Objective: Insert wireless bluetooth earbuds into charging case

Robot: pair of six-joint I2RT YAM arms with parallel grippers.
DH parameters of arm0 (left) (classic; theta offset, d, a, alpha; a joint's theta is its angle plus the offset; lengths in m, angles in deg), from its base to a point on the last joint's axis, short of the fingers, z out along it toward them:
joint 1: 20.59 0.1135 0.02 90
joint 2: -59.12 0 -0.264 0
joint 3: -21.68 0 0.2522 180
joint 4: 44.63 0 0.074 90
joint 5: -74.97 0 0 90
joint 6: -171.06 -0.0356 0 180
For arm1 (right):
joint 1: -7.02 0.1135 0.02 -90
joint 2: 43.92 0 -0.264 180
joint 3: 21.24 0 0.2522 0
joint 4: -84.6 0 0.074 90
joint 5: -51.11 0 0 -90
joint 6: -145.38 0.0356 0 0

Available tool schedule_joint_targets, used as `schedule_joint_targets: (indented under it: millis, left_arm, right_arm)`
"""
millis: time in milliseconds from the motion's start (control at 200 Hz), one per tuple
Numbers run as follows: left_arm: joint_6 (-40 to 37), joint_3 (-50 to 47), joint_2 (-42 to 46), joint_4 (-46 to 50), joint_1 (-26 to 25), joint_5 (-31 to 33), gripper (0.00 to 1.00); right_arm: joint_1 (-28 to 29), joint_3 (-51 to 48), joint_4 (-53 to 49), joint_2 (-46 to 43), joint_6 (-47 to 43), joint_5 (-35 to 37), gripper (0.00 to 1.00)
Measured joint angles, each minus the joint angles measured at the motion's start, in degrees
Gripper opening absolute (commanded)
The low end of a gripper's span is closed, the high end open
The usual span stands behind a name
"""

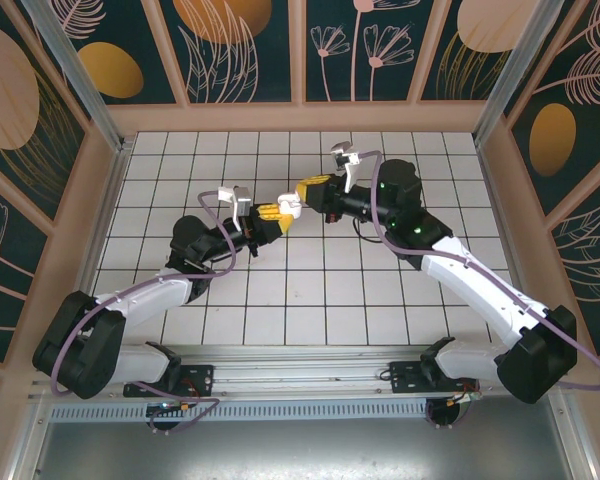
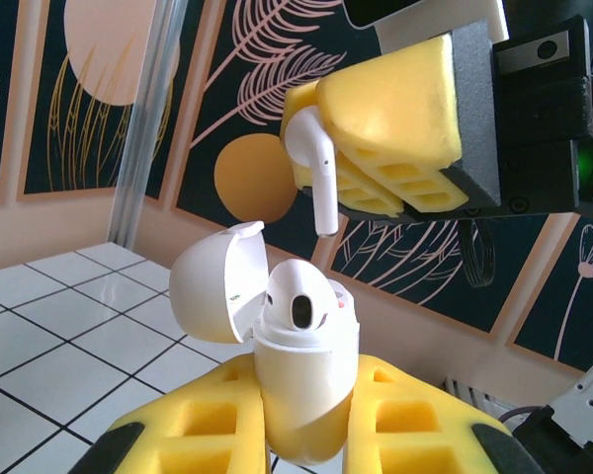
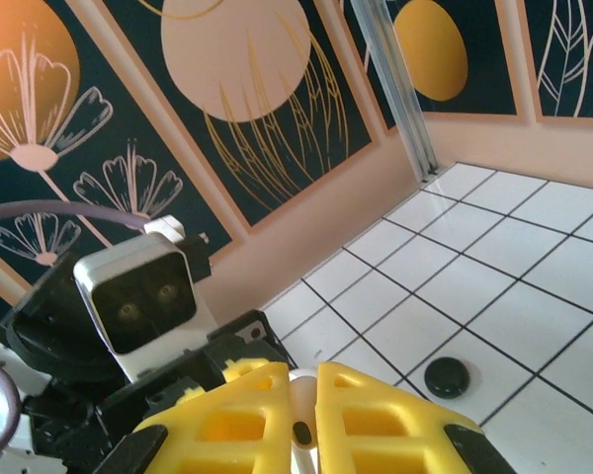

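Yellow ribbed fingers of the right gripper [image 2: 326, 138] are pinched nearly together on the head of a held earbud [image 2: 321, 183]. It is white, and its stem hangs straight down, free of the pads. In the right wrist view the same right gripper [image 3: 301, 415] shows only a sliver of white between its fingers. Just below the stem, with a clear gap, stands the white charging case [image 2: 301, 395], upright, its lid [image 2: 212, 281] swung back to the left. A seated earbud [image 2: 298, 301] fills the near socket, and the free socket lies mostly hidden behind it. The left gripper [image 2: 306, 430] is clamped closed around the lower body of the case, holding it in the air above the white tiled table [image 1: 310, 290], about mid-table in the top view.

The main risk is misalignment. The stem looks offset toward the seated earbud and the lid hinge, so a straight descent could strike that bud or the rim and twist the held one out of its shallow pinch. Pushing hard could also pivot the smooth, rounded case between the left pads. Letting go early would drop the bud onto the tiles.
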Motion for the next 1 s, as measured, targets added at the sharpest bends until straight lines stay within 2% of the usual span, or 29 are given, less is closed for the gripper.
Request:
schedule_joint_targets:
  millis: [295, 996]
  left_arm:
    - [1.68, 0.00, 0.00, -1.49, 0.00, 0.44, 0.00]
    - [2.36, -0.09, 1.88, -2.08, 0.00, 2.21, 0.00]
  right_arm:
    - [0.70, -2.58, 5.40, 0.07, 3.19, 0.02, 0.10]
    - [2.64, -4.72, 10.21, 0.35, 6.25, 1.14, 0.10]
